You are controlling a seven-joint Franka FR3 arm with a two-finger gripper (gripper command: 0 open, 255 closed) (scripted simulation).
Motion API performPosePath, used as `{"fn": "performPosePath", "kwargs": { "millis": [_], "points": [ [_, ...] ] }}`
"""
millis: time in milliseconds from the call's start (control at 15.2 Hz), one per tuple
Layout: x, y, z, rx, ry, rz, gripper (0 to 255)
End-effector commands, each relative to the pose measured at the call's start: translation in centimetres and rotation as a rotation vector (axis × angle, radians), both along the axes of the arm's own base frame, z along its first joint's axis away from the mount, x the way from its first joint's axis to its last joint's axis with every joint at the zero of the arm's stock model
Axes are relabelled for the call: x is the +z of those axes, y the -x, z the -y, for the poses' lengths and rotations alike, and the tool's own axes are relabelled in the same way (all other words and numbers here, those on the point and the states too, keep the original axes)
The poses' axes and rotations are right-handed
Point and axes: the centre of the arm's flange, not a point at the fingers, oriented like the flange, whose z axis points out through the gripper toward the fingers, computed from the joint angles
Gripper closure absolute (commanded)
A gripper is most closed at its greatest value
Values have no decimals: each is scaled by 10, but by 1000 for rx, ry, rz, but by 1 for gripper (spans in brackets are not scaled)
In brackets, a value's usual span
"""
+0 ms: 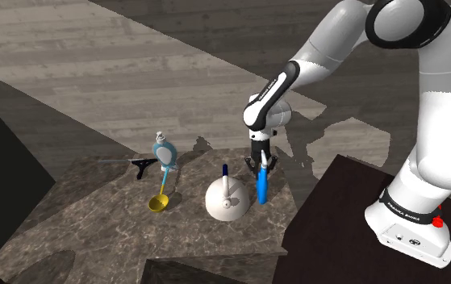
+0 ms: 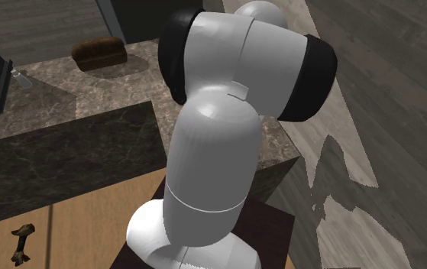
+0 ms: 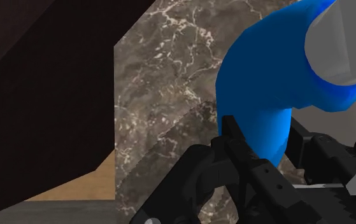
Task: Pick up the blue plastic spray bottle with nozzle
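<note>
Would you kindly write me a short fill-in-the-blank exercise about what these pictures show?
1. The tool is shut on a ___ bottle.
2. In the shoulder view, just left of the bottle, stands a ___ kettle.
3. Further left lies a ladle whose bowl is ___.

Missing words: blue; white; yellow.

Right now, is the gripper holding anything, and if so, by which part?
Yes. The gripper is shut on the blue spray bottle, with its fingers clasping the bottle's narrow upper end and the body below them.
</note>
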Motion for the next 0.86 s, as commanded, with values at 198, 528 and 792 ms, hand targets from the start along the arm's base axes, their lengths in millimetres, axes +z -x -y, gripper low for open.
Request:
{"fn": "performPosePath", "kwargs": {
  "millis": [198, 528, 792],
  "points": [
    [25, 0, 0, 0, 0, 0, 255],
    [51, 0, 0, 0, 0, 0, 255],
    [63, 0, 0, 0, 0, 0, 255]
  ]
}}
